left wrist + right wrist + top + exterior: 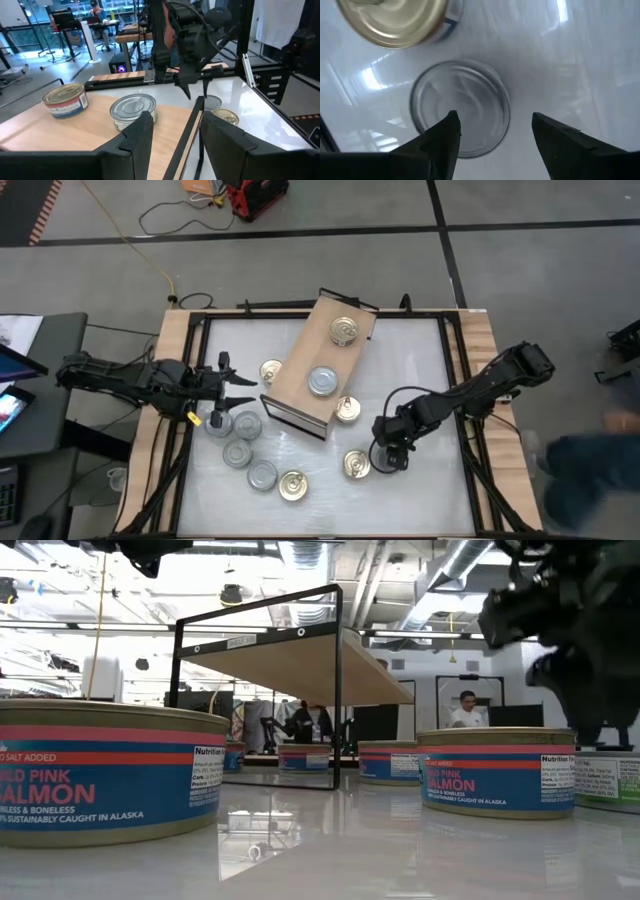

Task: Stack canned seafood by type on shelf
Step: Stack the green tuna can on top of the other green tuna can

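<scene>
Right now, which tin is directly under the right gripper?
The silver-lidded tin below the right gripper, beside the gold-lidded tin; other silver tins lie by the left arm.

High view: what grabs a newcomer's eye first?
The tan shelf lying askew mid-table, with a gold tin and a silver tin on top. Then the right tool low over a silver tin near the table's front, and a cluster of silver tins front-left.
</scene>
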